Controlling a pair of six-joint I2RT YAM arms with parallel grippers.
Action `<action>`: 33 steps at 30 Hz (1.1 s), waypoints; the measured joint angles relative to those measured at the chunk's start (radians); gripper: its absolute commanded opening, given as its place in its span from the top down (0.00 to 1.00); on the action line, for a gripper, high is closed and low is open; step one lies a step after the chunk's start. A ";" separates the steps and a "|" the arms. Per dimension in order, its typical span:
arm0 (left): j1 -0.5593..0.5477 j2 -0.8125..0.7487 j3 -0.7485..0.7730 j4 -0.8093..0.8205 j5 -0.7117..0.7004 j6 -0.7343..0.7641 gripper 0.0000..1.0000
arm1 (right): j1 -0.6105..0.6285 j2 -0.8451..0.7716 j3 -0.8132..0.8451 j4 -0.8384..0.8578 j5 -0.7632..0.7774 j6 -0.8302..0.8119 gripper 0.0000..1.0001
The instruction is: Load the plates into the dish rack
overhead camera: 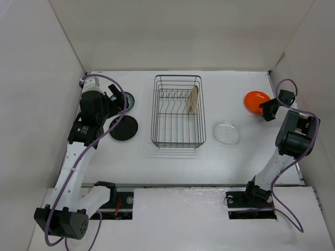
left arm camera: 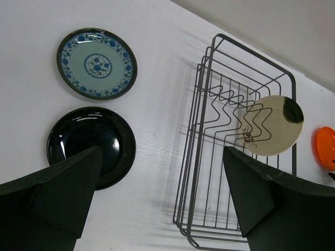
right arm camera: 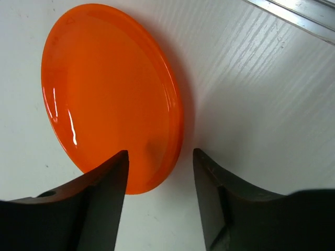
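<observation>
The black wire dish rack (overhead camera: 155, 104) stands mid-table with the cream plate (overhead camera: 193, 99) upright in its dividers. The teal plate (left arm camera: 97, 64) and the black plate (left arm camera: 91, 144) lie flat to the rack's left. My left gripper (left arm camera: 161, 157) is open and empty above the teal plate. The clear glass plate (overhead camera: 226, 133) lies right of the rack. The orange plate (right arm camera: 104, 94) is at the far right. My right gripper (right arm camera: 159, 154) is open, and the plate's near rim is between its fingers.
White walls close in the table on the left, back and right. A metal strip (right arm camera: 293, 13) runs along the table edge just beyond the orange plate. The right arm (overhead camera: 296, 133) stands close to the right wall.
</observation>
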 measured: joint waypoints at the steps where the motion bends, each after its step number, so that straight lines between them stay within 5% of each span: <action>1: 0.000 0.000 0.000 0.001 0.000 0.000 0.00 | 0.000 0.008 0.003 0.002 -0.002 0.000 0.50; 20: 0.000 0.000 0.002 -0.015 -0.014 0.008 0.00 | 0.000 0.110 0.202 -0.200 -0.013 -0.042 0.56; 23: 0.000 0.000 0.006 -0.021 -0.016 0.008 0.00 | 0.000 0.111 0.215 -0.238 -0.013 -0.048 0.69; 29: 0.000 -0.007 0.018 -0.032 -0.045 0.016 0.00 | 0.000 0.132 0.255 -0.306 -0.002 -0.058 0.76; 31: 0.000 -0.016 0.019 -0.036 -0.056 0.018 0.00 | 0.000 0.143 0.274 -0.324 0.004 -0.060 0.86; 32: 0.000 -0.022 0.019 -0.038 -0.062 0.019 0.00 | 0.000 0.147 0.286 -0.328 0.006 -0.060 1.00; 33: 0.000 -0.027 0.019 -0.039 -0.065 0.019 0.00 | -0.001 0.151 0.299 -0.333 0.006 -0.062 1.00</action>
